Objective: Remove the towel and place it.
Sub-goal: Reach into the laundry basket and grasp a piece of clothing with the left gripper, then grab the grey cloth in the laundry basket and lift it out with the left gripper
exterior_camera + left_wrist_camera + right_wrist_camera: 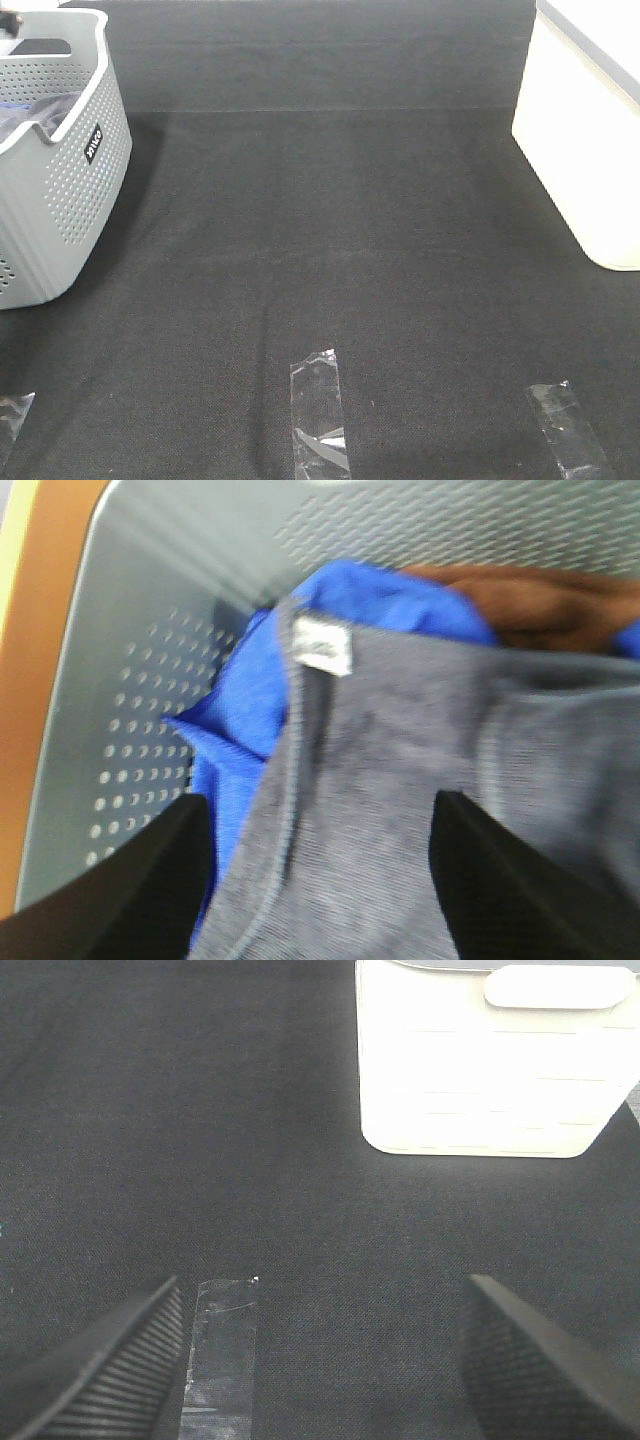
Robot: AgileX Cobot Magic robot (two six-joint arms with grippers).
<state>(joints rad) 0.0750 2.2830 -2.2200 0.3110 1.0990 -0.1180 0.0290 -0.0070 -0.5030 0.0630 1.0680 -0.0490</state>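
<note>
Counter [350, 220] carries a grey basket [70, 200] at its left edge and a white bin [585, 140] at right; only a blurred bit of the left gripper shows in the exterior high view. Step looks like reach-to-grasp: towel [420, 790] lies in the basket over a blue cloth [235, 730], clear only from left wrist, left fingers [120, 900] spread above it, contact unclear. Right fingers [110, 1370] spread, empty, over counter by a tape strip [222, 1350]. Next likely needs a drop and pinch on towel hem near its white tag [322, 645], leaving blue cloth behind
</note>
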